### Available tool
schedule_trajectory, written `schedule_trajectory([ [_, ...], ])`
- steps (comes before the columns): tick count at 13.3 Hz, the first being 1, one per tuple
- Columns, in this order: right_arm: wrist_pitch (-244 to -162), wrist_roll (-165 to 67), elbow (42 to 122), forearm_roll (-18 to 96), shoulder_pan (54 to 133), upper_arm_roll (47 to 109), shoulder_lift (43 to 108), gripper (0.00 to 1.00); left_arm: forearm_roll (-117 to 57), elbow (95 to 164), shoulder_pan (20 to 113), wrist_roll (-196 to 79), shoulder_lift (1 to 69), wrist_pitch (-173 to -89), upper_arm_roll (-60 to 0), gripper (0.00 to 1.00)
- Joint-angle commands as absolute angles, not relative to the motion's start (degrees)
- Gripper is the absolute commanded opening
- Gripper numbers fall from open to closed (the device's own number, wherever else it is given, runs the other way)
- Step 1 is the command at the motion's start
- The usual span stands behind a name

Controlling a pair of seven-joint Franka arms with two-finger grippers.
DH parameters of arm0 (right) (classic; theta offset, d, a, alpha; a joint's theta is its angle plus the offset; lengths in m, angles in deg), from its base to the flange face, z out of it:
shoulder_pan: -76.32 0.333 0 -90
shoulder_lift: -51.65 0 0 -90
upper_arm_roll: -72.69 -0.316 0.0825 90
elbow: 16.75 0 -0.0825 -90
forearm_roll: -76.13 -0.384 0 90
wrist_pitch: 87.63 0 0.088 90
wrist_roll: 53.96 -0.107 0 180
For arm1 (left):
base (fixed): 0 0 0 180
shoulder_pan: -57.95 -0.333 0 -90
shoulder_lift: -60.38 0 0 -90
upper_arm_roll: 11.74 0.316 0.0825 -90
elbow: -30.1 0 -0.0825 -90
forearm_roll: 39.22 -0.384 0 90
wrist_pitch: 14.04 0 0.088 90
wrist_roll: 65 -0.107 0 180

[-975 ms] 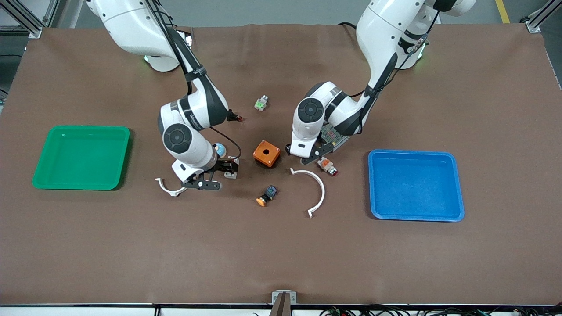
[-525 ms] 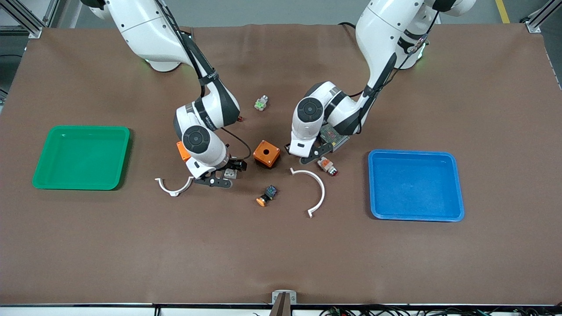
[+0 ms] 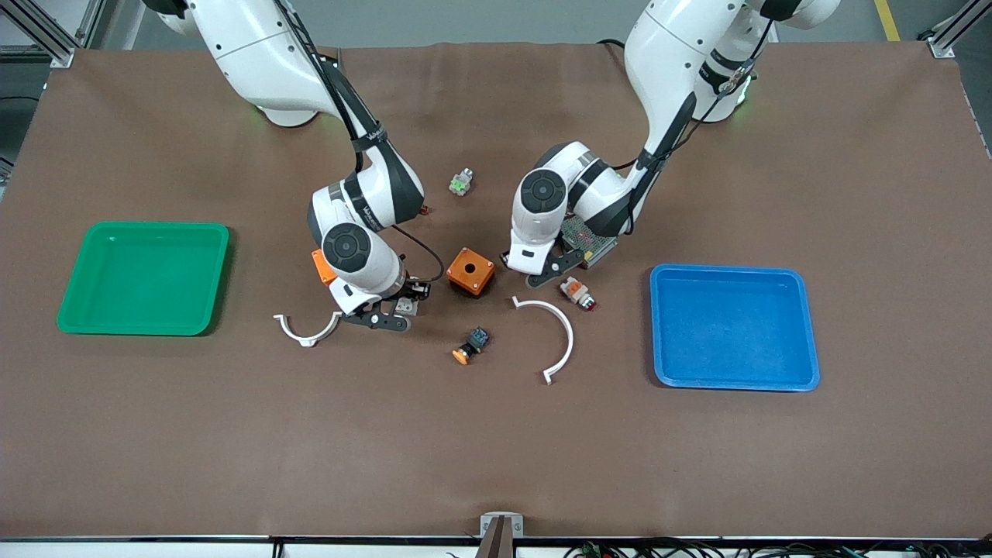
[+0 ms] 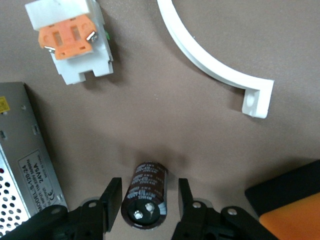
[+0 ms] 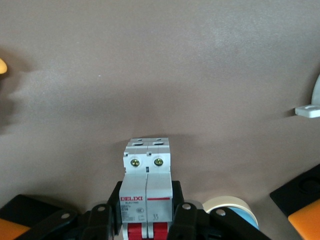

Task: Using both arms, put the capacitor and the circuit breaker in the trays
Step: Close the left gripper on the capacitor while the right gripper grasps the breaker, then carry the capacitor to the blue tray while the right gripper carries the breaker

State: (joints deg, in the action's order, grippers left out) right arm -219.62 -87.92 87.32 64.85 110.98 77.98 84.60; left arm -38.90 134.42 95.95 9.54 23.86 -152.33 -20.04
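Beside the orange box (image 3: 470,271), I have my left gripper (image 4: 145,212) spread around the capacitor (image 4: 146,194), a light, slick cylinder best pinched mid-body. My right gripper (image 5: 146,220) clenches the rigid circuit breaker (image 5: 146,192) by its flat sides.

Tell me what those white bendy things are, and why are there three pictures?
They are two robot arms, the right arm and the left arm, at a brown table. The big picture is taken from high up, facing them. The two close-up pictures come from little cameras on their wrists.

Each arm ends in a pinching tool. The left tool is open, with its fingers on either side of a small dark capacitor lying on the table. The right tool is down at a white circuit breaker.

A green tray, a blue tray, an orange box and other small parts also lie on the table.
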Motion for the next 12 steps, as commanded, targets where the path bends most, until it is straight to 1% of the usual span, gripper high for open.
schedule_trajectory([
  [1,-218.5,-90.5,87.3,63.5,111.6,78.6,82.1,0.22,-39.9,134.3,95.9,11.2,23.9,-153.1,-19.9,0.25],
  [3,-212.0,-90.7,86.5,63.9,110.6,79.5,78.2,0.22,-39.9,134.3,95.1,10.8,25.1,-152.6,-19.8,0.06],
  [4,-206.9,-90.7,85.3,64.3,109.7,80.8,76.4,0.22,-39.9,134.3,94.3,11.1,26.7,-152.4,-19.7,0.01],
  [6,-196.2,-89.6,82.4,65.1,109.2,85.8,72.5,0.2,-40.0,134.3,91.5,10.3,30.2,-149.2,-19.6,0.01],
  [7,-193.0,-87.4,82.0,67.2,109.2,88.2,70.6,0.2,-40.0,134.3,90.1,9.4,32.2,-146.7,-19.6,0.01],
  [9,-188.9,-82.3,82.4,73.1,108.4,91.7,67.0,0.2,-40.0,134.3,86.0,5.7,35.7,-141.8,-19.6,0.01],
  [10,-187.0,-78.4,82.4,74.1,107.3,93.4,65.9,0.2,-40.0,134.3,83.2,2.6,36.7,-139.7,-19.6,0.01],
  [12,-184.8,-66.6,82.5,74.1,102.2,96.5,65.1,0.2,-40.1,134.4,77.6,-4.3,38.0,-137.4,-19.6,0.01],
])
